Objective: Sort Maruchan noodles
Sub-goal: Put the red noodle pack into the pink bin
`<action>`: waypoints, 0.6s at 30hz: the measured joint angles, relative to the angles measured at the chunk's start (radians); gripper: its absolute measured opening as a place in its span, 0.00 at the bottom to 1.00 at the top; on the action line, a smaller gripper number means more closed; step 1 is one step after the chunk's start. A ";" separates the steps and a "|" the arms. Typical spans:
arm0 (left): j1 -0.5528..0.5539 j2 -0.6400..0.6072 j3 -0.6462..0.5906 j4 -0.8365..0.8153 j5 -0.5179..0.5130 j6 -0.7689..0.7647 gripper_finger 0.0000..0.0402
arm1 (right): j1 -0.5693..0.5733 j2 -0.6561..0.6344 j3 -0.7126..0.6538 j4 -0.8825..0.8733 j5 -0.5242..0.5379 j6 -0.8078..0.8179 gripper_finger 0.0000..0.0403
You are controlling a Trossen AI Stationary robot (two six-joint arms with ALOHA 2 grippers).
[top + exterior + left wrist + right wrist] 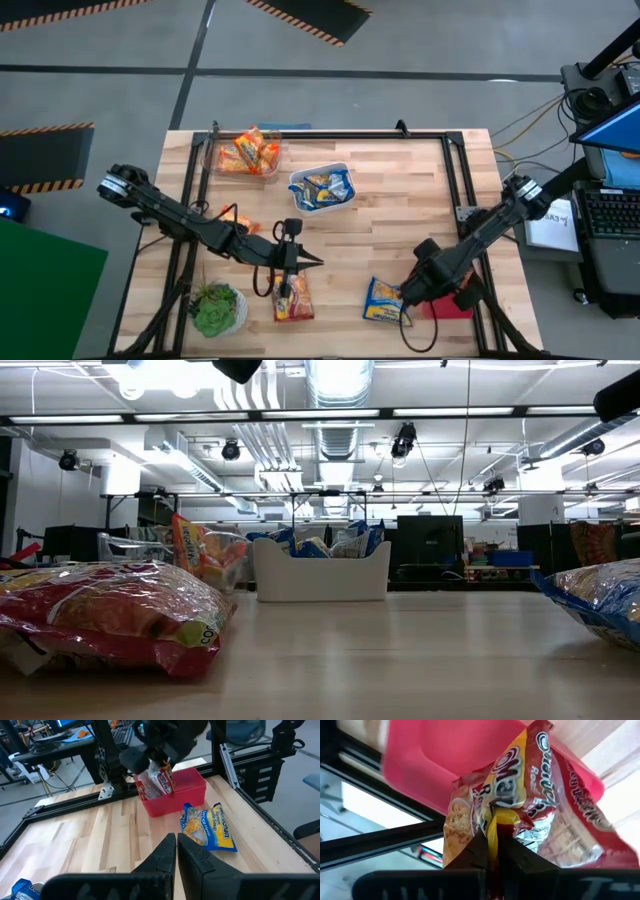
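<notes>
My right pincer [492, 837] is clamped tight on a red pkt [535, 800], pinching its crimped edge, pkt dangling just above the pink bin [445, 755] at the table's near right corner. The left wrist cam shows it too: red pkt [156, 782] hanging over the bin's open top, bin wall [192, 787] right below it.

Step in hand, as I judge it: drop the red one into the pink bin. To do it well: centre the pkt over the bin's middle, not the rim, since it hangs tilted and a corner could catch the wall and flop out. Lower a bit first so it falls short, then open fully and lift straight up so the crinkly film doesn't cling to a finger.

Rest of the noodles rel. to my right pincer: a blue/yellow pkt [385, 300] lies flat on the wood just beside me, toward the table's middle, prob. bound for the white bin [322, 187], which sits well away on the far side and holds blue pkts. Orange ones are piled in the clear bin [245, 152], farther off still. Another red pkt [292, 297] lies under my left pincer [285, 283], which is shut w/ nothing in it, hovering over that pkt near the potted plant [215, 310]. One more orange pkt [240, 222] shows beside the left arm.

Next for me, likely the blue one alongside.
</notes>
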State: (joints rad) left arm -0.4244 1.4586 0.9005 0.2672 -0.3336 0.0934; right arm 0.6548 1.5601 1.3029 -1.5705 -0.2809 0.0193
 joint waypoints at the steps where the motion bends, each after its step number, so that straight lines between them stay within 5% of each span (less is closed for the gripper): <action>1: 0.000 0.000 0.000 0.000 0.000 0.000 0.00 | 0.000 0.013 0.000 0.000 0.012 -0.014 0.03; 18: 0.000 0.000 0.000 -0.002 0.000 -0.005 0.00 | 0.004 0.035 0.000 0.000 -0.044 -0.008 0.03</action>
State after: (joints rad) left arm -0.4244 1.4586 0.9005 0.2657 -0.3332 0.0883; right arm 0.6590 1.5955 1.3025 -1.5708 -0.3249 0.0117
